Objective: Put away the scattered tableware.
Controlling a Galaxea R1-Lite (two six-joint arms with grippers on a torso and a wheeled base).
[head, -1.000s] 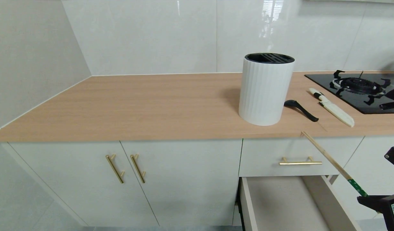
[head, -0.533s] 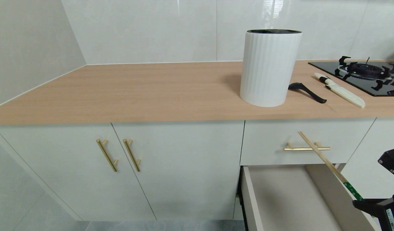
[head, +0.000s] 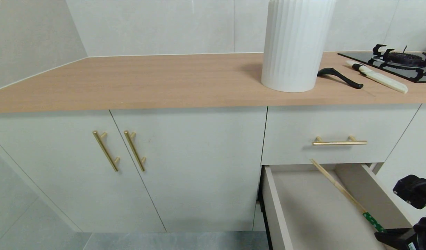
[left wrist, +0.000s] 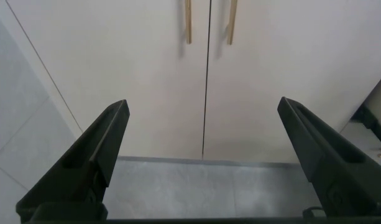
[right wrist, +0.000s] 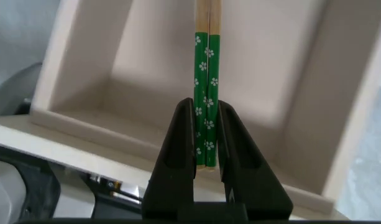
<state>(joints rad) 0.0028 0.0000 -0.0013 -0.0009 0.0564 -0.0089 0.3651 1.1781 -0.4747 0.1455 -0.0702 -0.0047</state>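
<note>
Pair of chopsticks [right wrist: 207,74], bare wood with a green flowered end, pinched at that end by the right gripper [right wrist: 206,106]; jaws set narrow, clamped across both sticks side by side. Slanted over the open drawer [head: 272,208], bare tips aimed toward its back, just under the closed drawer front [head: 337,125] above. Contact between tips and drawer floor: impossible to tell.

Judged light, stiff and thin, with a smooth finish likely to slip or twist in a loose pinch. Prone to scissoring apart if caught by one stick alone. Best taken as here, across both at the thick end, though with some swing at the far tips to allow for. Little danger of breaking; more of rolling or clattering on release, so better lowered flat and close to the drawer floor before letting go.

Left gripper [left wrist: 202,106] low in front of the cabinet doors [left wrist: 271,74], jaws spread wide, holding nothing.

Up on the counter [head: 129,80], well apart from the drawer: a white ribbed holder [head: 292,45], a black spoon [head: 337,77] just beside it, then a pale knife [head: 379,77], then the stove [head: 403,59] farther right. Spoon and knife probably next for putting away.
</note>
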